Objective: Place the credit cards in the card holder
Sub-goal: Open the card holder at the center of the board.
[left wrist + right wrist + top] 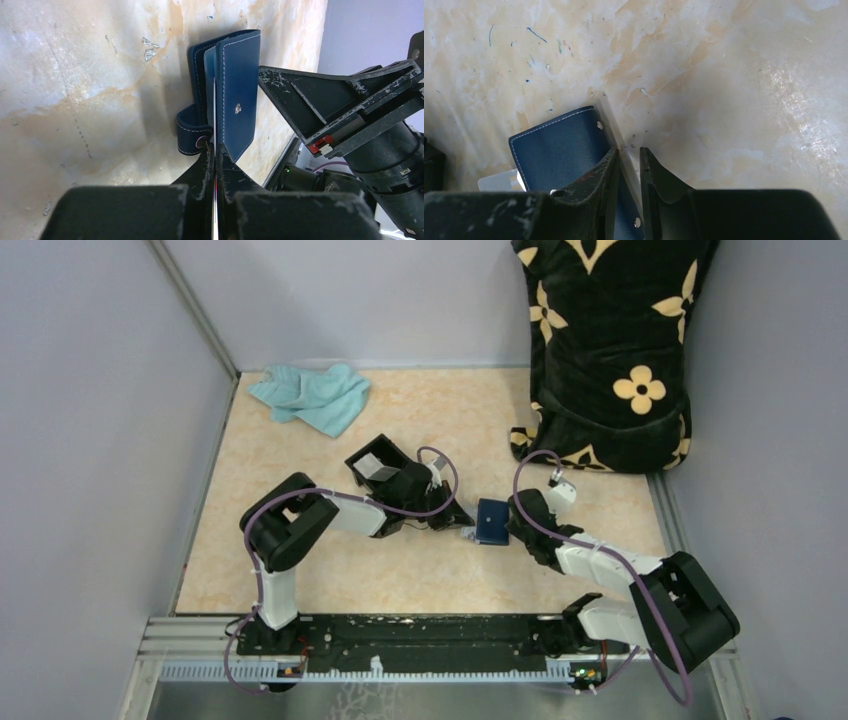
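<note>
Wallet (491,521): navy, mid-worktop (450,410), lying between the two tools.
Left tool (215,159): pressed together on a pale card (499,182) held edge-on, its far end inside the wallet's open fold.
Right tool (629,150): fingers nearly closed, around the wallet's opposite edge.
Black box (383,466): near the wallet, on the left tool's side.
Teal cloth (310,397): well beyond the box.

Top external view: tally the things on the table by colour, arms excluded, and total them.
Teal: 1, cloth
Navy: 1, card holder
Black: 2, box, flowered cushion
Pale: 2, card in box, card at holder
Total: 6
</note>
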Tool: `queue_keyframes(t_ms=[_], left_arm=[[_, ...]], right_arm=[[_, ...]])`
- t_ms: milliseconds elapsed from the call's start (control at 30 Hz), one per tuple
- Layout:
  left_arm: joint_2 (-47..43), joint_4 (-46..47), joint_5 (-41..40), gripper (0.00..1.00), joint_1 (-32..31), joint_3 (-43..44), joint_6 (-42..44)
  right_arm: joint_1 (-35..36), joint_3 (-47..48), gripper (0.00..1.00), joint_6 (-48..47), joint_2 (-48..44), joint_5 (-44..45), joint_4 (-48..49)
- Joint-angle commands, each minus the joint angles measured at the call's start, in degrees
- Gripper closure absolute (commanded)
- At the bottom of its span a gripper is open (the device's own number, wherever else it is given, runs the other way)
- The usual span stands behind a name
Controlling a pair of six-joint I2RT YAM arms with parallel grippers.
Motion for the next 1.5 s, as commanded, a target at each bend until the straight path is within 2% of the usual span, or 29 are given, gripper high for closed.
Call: queue_keyframes(t_ms=[0,533,667,1033,1467], left_arm=[[-0.2,3.2,1.4,1.0,-0.4,0.3,-0.6],[-1.3,5.3,1.5,1.0,-1.0,0.3,-2.2],[-1.4,5.7,1.3,1.0,-1.4,0.3,-2.5],[-3.2,8.0,0.0,1.0,-1.4,-2.6,-3.4],[-4.5,9.1,-1.9,1.0,-1.6,-3.2,-4.3]], right_arm=[[-0.5,-1.7,0.77,-0.6,1.5,-2.3,-2.2],[-0.3,-2.6,0.78,-1.6,0.0,-5.1,-0.8],[0.8,-2.1,0.8,-2.0,0.2,-5.8,-0.2],[5.4,0.2,0.8,-1.0,4.0,-5.8,0.5],[7.7,1.1,0.8,0.0,4.7,-8.0,1.1]])
